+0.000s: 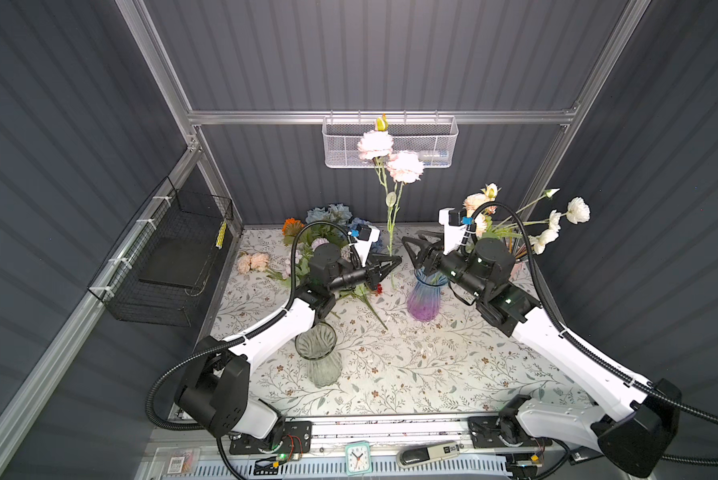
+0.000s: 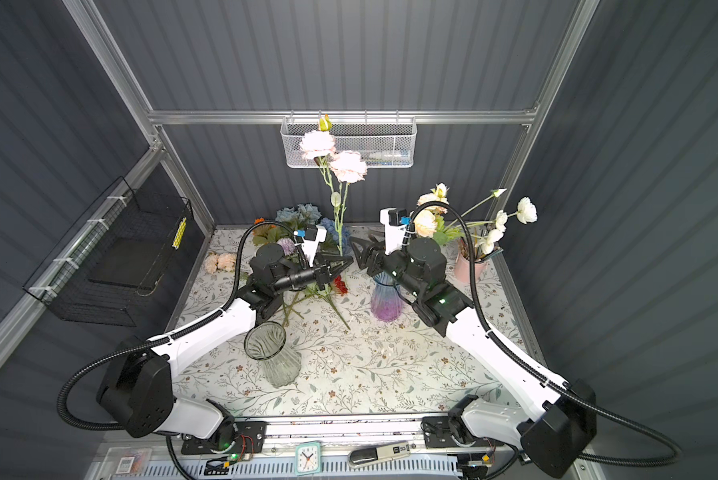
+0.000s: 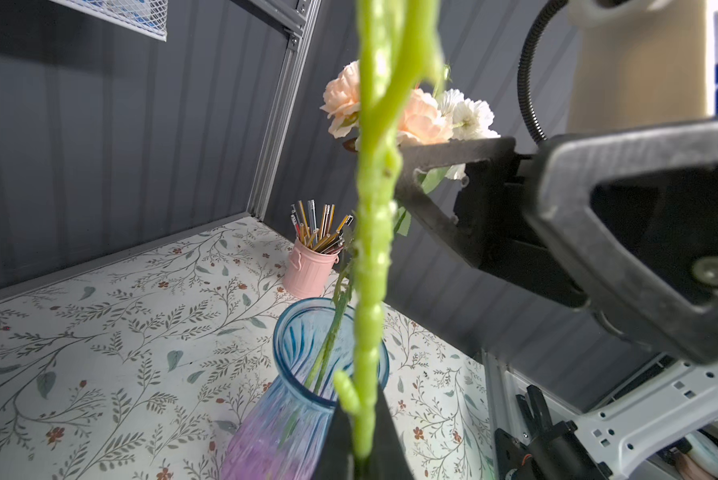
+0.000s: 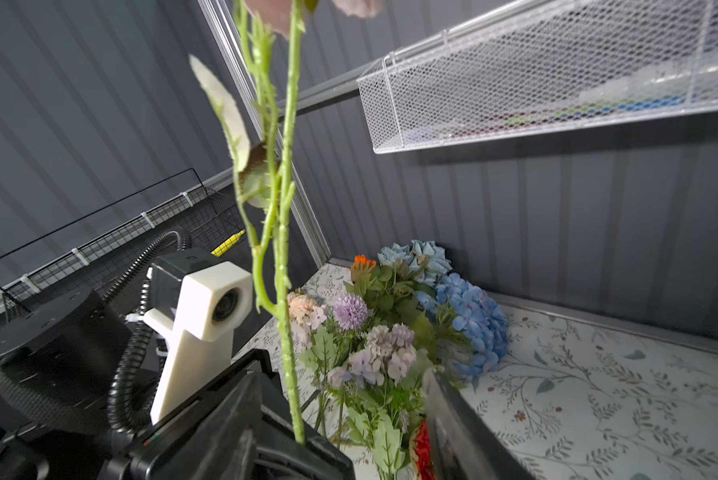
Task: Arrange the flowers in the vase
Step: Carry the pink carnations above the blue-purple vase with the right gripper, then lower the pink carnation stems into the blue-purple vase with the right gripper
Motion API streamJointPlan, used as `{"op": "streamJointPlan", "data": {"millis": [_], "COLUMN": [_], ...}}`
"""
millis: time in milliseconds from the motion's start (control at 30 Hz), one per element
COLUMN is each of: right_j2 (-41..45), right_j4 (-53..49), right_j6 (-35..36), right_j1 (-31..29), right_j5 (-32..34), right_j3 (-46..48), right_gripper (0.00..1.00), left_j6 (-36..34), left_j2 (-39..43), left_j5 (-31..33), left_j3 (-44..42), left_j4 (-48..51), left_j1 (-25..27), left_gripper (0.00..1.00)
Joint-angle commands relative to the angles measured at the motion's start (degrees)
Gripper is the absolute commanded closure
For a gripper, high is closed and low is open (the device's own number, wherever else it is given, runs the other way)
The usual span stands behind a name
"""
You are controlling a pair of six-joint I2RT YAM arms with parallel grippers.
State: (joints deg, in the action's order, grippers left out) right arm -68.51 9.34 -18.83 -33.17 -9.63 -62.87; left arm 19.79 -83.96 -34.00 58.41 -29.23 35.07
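Arms: two, over one floral tablecloth [image 1: 453, 365]. Wall baskets: two, one black wire basket [image 1: 174, 266] and one white mesh basket [image 1: 440, 141]. Vases: two, a clear glass vase [image 1: 318, 357] front left and a blue-to-purple vase [image 1: 424, 299] mid-right with green stems in it. Flowers: one loose heap [image 1: 328, 216] at back left on the cloth, one peach-and-white spray [image 1: 575, 210] behind the right arm, and one tall stem [image 1: 405, 166] with two pink blooms and one yellow bud, upright just left of the blue-to-purple vase. Left gripper [image 1: 392, 262] is clenched on the tall stem's lower part. Right gripper [image 1: 410, 252] is spread wide, with the tall stem just beyond its fingertips. Pink pencil pot [image 3: 309, 270]: one. Clock [image 1: 357, 457]: one. Print on the grey tool [image 1: 428, 453] is too small to read.
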Motion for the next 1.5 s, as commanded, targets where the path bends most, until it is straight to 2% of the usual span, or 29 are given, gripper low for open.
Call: {"op": "streamJointPlan", "data": {"millis": [0, 33, 200, 333, 500, 667, 800, 867, 900, 933, 967, 1000, 1033, 1133, 1200, 1467], "right_j2": [-0.1, -0.3, -1.6, -2.8, -4.1, -4.4, -3.8, -3.2, -2.8, -2.5, -2.2, -1.8, -1.2, 0.5, 1.8, 7.2], "right_j4": [-6.4, -7.4, -8.7, -8.8, -9.0, -7.5, -7.4, -7.0, -6.8, -6.9, -7.1, -7.4, -7.6, -9.2, -10.9, -14.7], "right_j6": [-1.1, -1.0, -0.1, -0.2, -0.9, -1.6, -1.7, -2.0, -1.9, -1.7, -1.5, -1.2, -0.8, 1.0, 2.7, 10.7], "right_j1": [2.0, 2.5, 3.2, 3.5, 4.2, 4.4, 4.8, 4.9, 5.0, 5.1, 5.1, 5.2, 5.2, 5.5, 5.7, 6.2], "right_j5": [-9.0, -11.5, -15.8, -15.7, -14.8, -14.8, -12.9, -12.8, -12.7, -12.5, -12.3, -11.9, -11.4, -10.2, -6.2, 1.7], "right_j3": [-3.8, -4.6, -6.4, -6.8, -7.2, -6.2, -5.0, -4.2, -3.7, -3.4, -3.2, -3.0, -2.8, -2.7, -3.3, -7.9], "right_gripper": [0.37, 0.37, 0.38, 0.38, 0.46, 0.66, 0.92, 1.0, 1.0, 1.0, 1.0, 1.0, 1.0, 1.0, 1.0, 1.0], "left_j6": [-7.9, -8.7, -11.1, -13.2, -14.7, -16.8, -17.3, -17.1, -16.8, -16.5, -16.1, -15.5, -14.8, -13.2, -13.2, -9.5], "left_j2": [1.6, 1.6, 1.0, 1.1, 1.2, 0.7, 0.3, 0.4, 0.4, 0.3, 0.2, 0.1, 0.1, 0.1, 0.4, 1.4], "left_j5": [3.9, 4.6, 5.5, 6.2, 6.8, 8.5, 10.7, 11.1, 11.1, 10.9, 10.7, 10.5, 10.3, 10.5, 11.9, 16.4], "left_j3": [2.5, 2.6, 3.7, 4.2, 4.2, 4.8, 5.3, 5.6, 5.6, 5.6, 5.5, 5.6, 5.6, 5.5, 5.3, 3.4], "left_j4": [6.9, 7.7, 10.5, 11.9, 12.6, 14.6, 15.8, 15.7, 15.5, 15.0, 14.5, 13.9, 13.3, 12.3, 12.4, 10.9], "left_j1": [1.6, 2.1, 3.3, 4.5, 5.4, 6.6, 7.2, 7.3, 7.3, 7.2, 7.3, 7.3, 7.2, 7.2, 7.1, 3.9], "left_gripper": [1.0, 1.0, 1.0, 1.0, 1.0, 1.0, 1.0, 0.99, 0.91, 0.76, 0.51, 0.19, 0.01, 0.0, 0.0, 0.0]}}
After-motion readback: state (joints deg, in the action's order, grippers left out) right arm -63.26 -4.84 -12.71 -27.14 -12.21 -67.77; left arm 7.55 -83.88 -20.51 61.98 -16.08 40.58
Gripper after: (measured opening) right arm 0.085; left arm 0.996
